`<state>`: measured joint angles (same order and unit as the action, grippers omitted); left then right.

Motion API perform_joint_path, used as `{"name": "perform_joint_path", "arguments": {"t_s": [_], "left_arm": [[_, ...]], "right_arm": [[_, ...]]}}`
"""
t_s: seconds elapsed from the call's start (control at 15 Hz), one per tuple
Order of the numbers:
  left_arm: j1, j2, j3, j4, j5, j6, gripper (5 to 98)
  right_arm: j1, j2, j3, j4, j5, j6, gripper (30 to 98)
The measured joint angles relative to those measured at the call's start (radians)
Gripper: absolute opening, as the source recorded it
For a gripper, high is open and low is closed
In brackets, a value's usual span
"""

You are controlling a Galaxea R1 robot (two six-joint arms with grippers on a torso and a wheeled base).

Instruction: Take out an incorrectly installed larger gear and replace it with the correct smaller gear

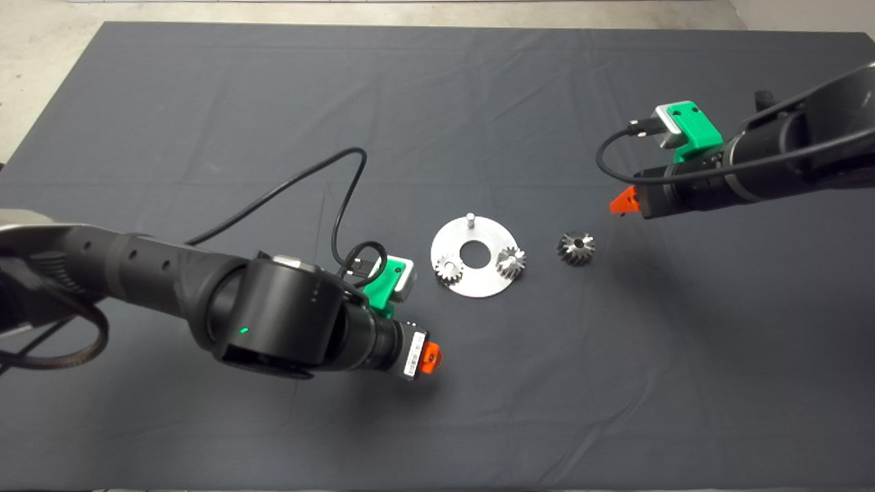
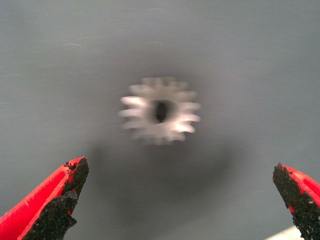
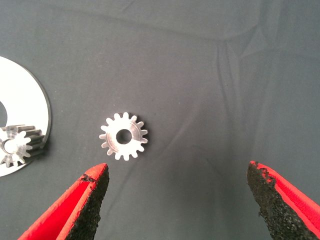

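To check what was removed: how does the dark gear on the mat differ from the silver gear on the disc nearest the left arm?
The dark grey coarse-toothed gear lies on the dark mat, beside the flat round steel disc; the small silver gear sits on that disc. The first looks darker and slightly bigger than the second. Both have a centre hole.

Dark grey creased mat (image 1: 205, 102) covering table, pale speckled floor (image 1: 27, 61) beyond its edge

Mat (image 1: 273, 102) dark grey; disc (image 1: 454, 236) bright silver; larger gear (image 1: 575, 247) dark grey steel; fingers (image 3: 80, 210) red, black pads.
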<state>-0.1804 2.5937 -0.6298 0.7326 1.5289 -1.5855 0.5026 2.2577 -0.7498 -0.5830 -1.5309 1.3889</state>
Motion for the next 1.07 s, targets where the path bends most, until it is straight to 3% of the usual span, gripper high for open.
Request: {"name": "perform_joint_path", "arguments": {"t_s": [0.13,0.87,1.07], "left_arm": [[0.000,0.023,-0.022,0.011,-0.005,0.000,94.6],[0.034,0.024,-0.086,0.051,-0.003,0.002,94.6],[0.040,0.022,-0.091,0.061,-0.003,0.004,94.6]], "right_arm": [[0.006,-0.004,0.006,0.002,0.005,0.000,73.5],[0.047,-0.038,0.038,0.043,0.000,0.000,73.5],[0.075,-0.038,0.039,0.073,0.000,0.000,78.0]]}}
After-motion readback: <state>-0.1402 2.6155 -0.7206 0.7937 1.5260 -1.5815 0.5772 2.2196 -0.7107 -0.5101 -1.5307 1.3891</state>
